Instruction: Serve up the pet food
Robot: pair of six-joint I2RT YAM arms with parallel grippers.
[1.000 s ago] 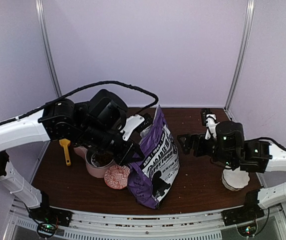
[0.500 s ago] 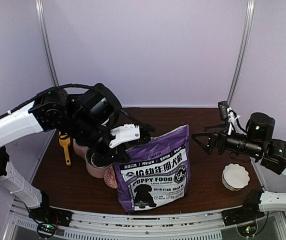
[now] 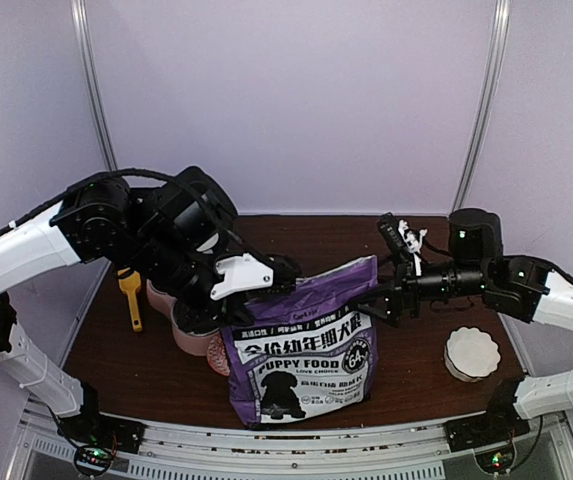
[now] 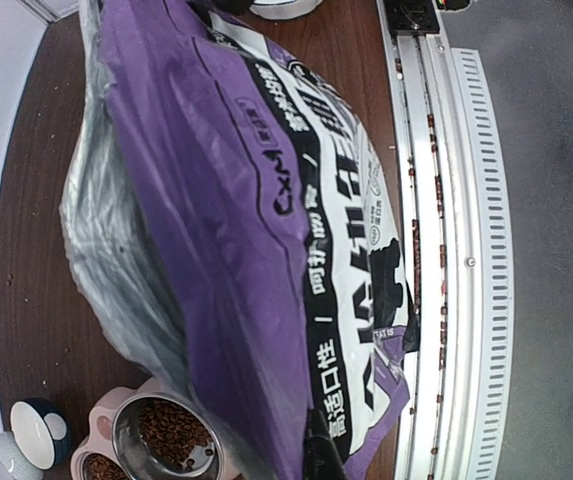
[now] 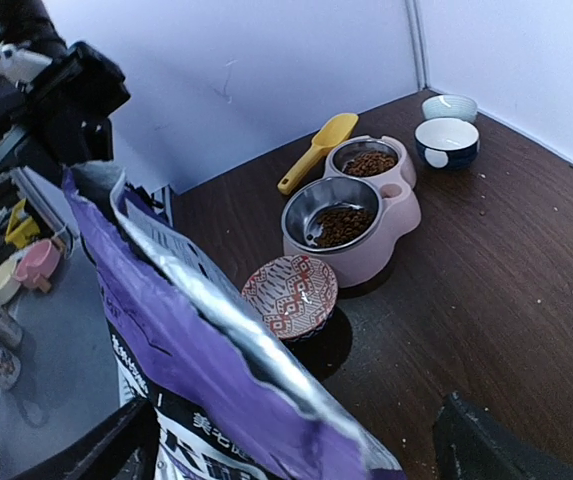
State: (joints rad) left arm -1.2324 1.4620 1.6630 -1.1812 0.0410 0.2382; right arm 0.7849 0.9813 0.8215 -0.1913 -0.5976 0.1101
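Observation:
The purple pet food bag (image 3: 306,340) stands upright at the table's front centre, label facing front. My left gripper (image 3: 278,268) is shut on the bag's top left corner; in the left wrist view one black finger (image 4: 316,455) presses on the bag (image 4: 266,220). My right gripper (image 3: 386,298) is open at the bag's top right corner; in the right wrist view its jaws stand wide apart around the bag's open silver-lined top (image 5: 226,370), not touching it. Brown kibble (image 5: 341,226) lies in both steel bowls of the pink feeder (image 5: 401,215).
A yellow scoop (image 3: 131,300) lies left of the feeder (image 3: 188,338). A red patterned bowl (image 5: 289,295) sits between feeder and bag. A white fluted bowl (image 3: 471,352) is at front right. Two small bowls (image 5: 446,140) stand at the far left edge.
The bag has turned from edge-on and leaning to upright and front-facing. My right arm pulled back, then came left to the bag's top right corner. My left gripper kept hold of the bag.

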